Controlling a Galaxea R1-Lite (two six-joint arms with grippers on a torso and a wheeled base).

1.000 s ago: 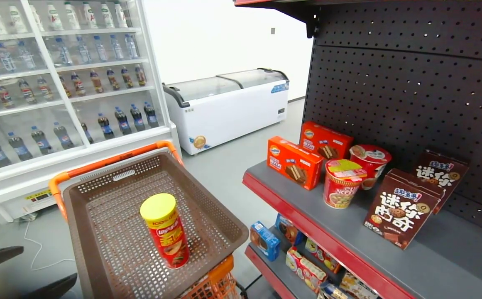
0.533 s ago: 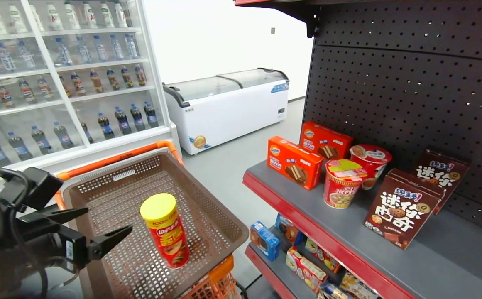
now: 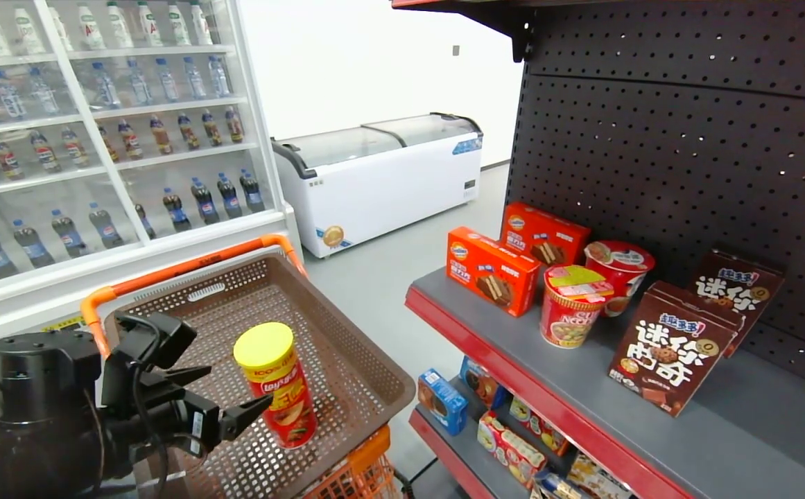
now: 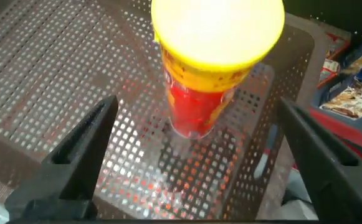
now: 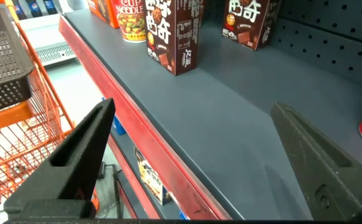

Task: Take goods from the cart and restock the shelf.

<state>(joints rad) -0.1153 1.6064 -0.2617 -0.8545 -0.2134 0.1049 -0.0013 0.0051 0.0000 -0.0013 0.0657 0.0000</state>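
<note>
The left pincer [image 3: 236, 391] hangs wide open and empty inside the cart's brown basket [image 3: 347, 326], close to the upright yellow-lidded chip can [image 3: 279, 388]. Farther right, the right pincer [image 5: 193, 109], also spread wide and empty, hovers above the grey shelf [image 3: 756, 430].

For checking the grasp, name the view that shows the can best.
The head view: the can stands nearly whole and upright in the basket. The left wrist view shows its lid and upper body from above. The right wrist view faces the shelf.
</note>
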